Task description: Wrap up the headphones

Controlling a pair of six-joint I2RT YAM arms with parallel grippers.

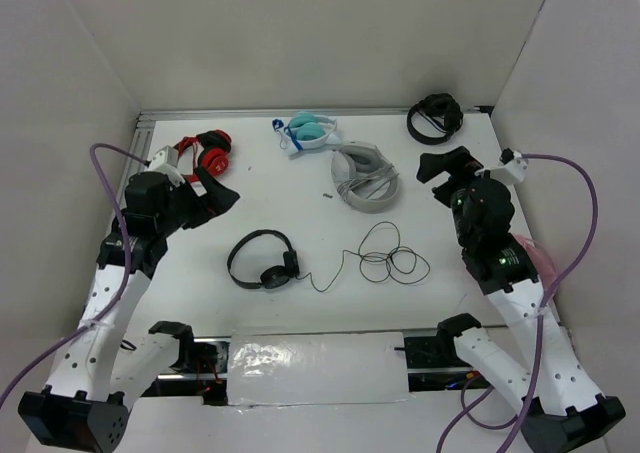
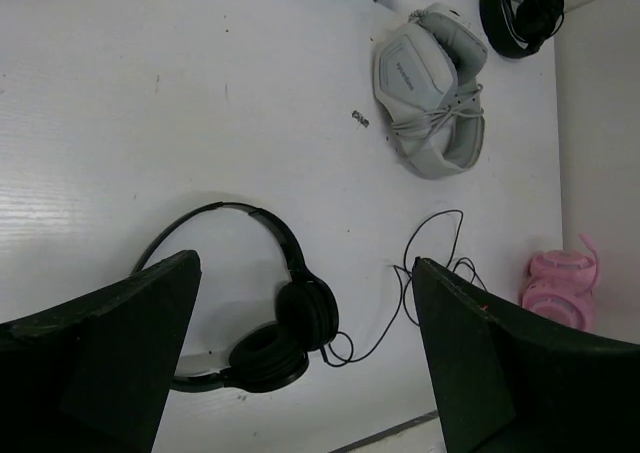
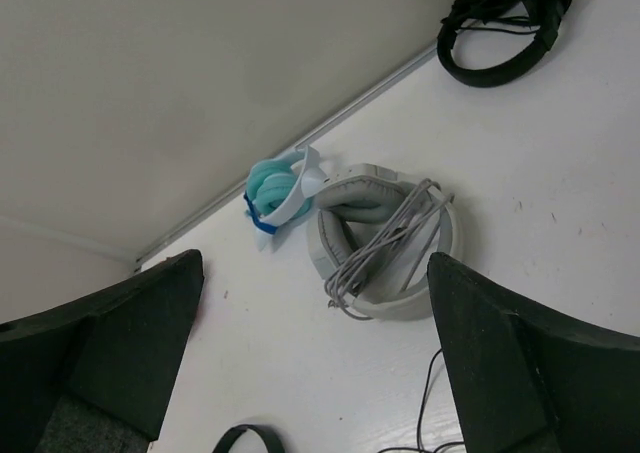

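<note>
Top external view: we see the headphones (image 1: 263, 261) lying flat on the white table (image 1: 300, 213), near its front edge and left of centre, between the two arms. Their earcups sit close together at the lower right of the headband's arc. The cable (image 1: 385, 253) trails right from the earcups and spreads into loose, untied loops on the table. The left gripper (image 1: 218, 185) hangs up and left of the headphones, jaws spread wide and holding nothing. From its wrist camera we look down between the black fingers (image 2: 110, 353) onto the headband and earcups. The right gripper (image 1: 440, 178) hovers up and right of the cable loops, likewise wide and empty, and its wrist camera looks toward the back wall (image 3: 150, 73). Behind the headphones we count other sets. A red pair (image 1: 205, 153) lies at back left, just behind the left gripper. A teal pair (image 1: 308, 131) lies at back centre, just beside a grey headset (image 1: 365, 178) with its cord wound around it. A black headset (image 1: 435, 118) sits bundled in the back right corner. A pink pair (image 2: 560, 288) lies at the right edge, partly hidden by the right arm in the top view.
</note>
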